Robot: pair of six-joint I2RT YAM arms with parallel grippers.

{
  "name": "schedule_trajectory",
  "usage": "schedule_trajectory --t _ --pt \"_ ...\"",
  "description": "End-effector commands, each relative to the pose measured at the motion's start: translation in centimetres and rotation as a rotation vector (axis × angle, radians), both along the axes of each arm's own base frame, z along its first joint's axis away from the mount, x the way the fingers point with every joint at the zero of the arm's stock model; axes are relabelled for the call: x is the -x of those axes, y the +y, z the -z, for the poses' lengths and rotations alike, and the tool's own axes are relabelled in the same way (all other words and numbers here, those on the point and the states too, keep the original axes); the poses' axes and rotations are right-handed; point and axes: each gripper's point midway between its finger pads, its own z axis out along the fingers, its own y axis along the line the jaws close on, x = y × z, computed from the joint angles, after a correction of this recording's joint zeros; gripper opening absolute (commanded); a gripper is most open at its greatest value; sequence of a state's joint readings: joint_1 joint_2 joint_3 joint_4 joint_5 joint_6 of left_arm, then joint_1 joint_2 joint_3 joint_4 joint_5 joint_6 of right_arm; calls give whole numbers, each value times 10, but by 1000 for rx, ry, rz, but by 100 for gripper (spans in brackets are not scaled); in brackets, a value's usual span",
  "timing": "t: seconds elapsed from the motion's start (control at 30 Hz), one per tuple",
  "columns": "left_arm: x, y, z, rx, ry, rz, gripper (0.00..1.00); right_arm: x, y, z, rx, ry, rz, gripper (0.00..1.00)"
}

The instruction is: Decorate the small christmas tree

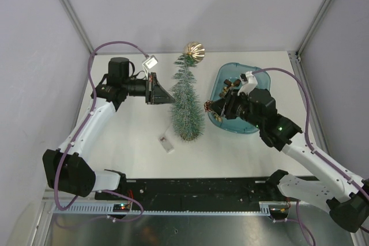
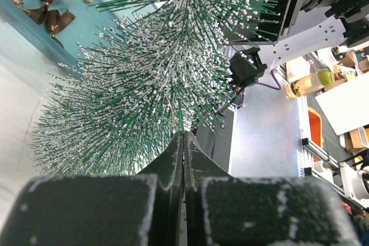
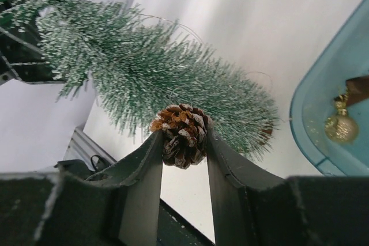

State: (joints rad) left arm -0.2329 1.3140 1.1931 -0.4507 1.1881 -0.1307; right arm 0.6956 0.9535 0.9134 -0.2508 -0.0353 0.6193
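The small christmas tree (image 1: 185,105) stands upright on the white table, frosted bristles filling the left wrist view (image 2: 150,67) and stretching across the right wrist view (image 3: 155,73). My left gripper (image 1: 171,100) (image 2: 183,136) is shut, its tips pressed into the bristles on the tree's left side. Whether a bristle is pinched between them I cannot tell. My right gripper (image 1: 212,108) (image 3: 183,137) is part open around a brown pine cone (image 3: 181,124), held against the tree's lower right side. A thin wire loop rises from the cone into the branches.
A gold ball ornament (image 1: 194,50) rests at the tree's tip. The blue tray (image 1: 230,66) to the right holds gold baubles (image 3: 340,128) and brown ribbon bows (image 2: 43,4). A small white tag (image 1: 166,143) lies near the tree's base, and a white camera is mounted on the left arm.
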Motion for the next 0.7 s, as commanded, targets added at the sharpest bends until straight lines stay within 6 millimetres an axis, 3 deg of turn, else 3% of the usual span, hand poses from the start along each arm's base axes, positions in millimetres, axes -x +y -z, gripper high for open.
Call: schedule_trajectory --t 0.0,0.67 --pt "6 -1 -12 13 -65 19 0 -1 18 -48 -119 -107 -96 38" --pt "6 -1 -13 18 -64 25 0 -3 15 -51 -128 -115 -95 36"
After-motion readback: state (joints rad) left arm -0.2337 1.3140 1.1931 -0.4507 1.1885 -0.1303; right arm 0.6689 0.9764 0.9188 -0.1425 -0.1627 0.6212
